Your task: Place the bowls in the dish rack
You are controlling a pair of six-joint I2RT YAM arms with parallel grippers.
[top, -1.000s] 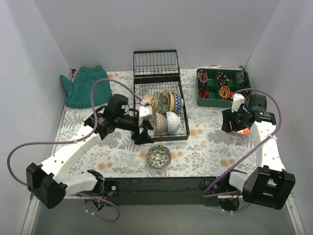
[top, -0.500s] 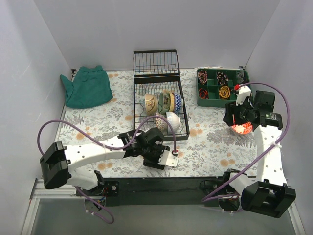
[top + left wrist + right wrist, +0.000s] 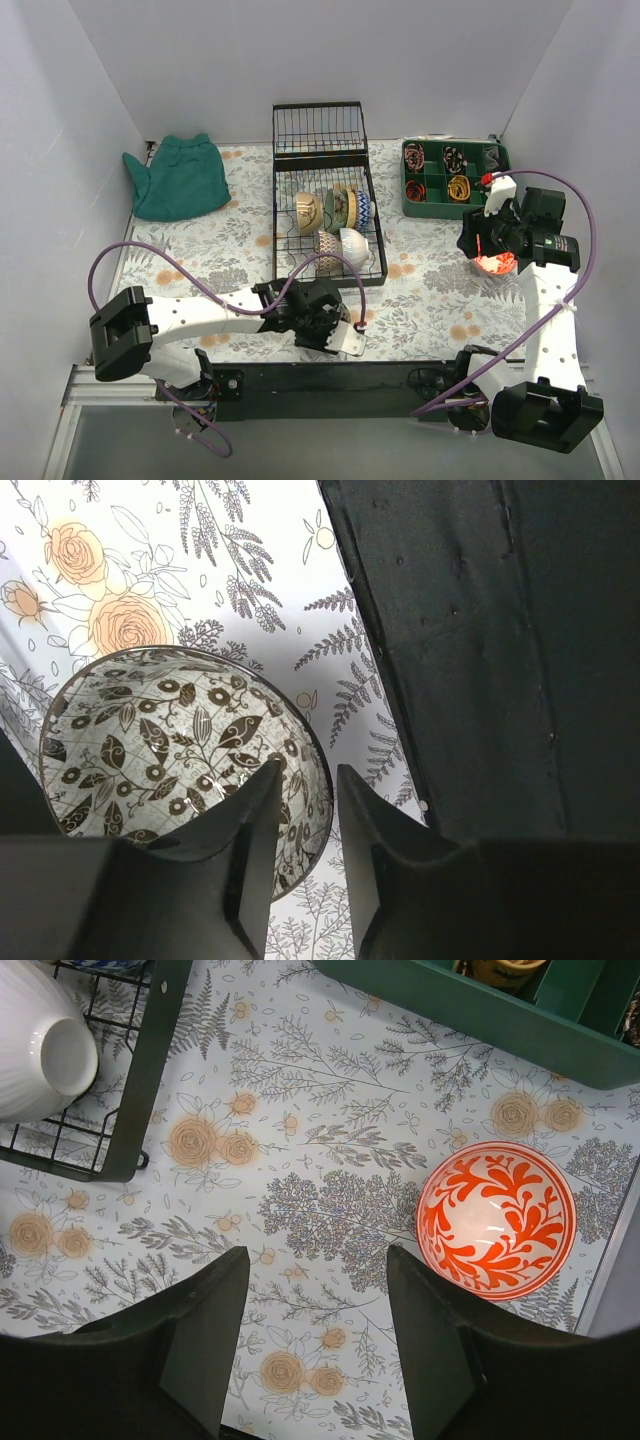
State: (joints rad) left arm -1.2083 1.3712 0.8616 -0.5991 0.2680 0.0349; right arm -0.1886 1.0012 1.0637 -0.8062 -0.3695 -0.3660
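The brown-patterned bowl (image 3: 180, 740) sits mouth-up at the table's (image 3: 430, 300) near edge, its rim between the narrowly parted left jaws. The red-orange bowl (image 3: 495, 1220) (also mouth-up) lies at the right beneath wide-apart right jaws. Other bowls (image 3: 335, 210) stand on edge in the dish rack (image 3: 318, 128).

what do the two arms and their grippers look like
Both the left arm and right arm have white links with black joints and a looping purple cable. The left gripper and right gripper each have two black fingers.
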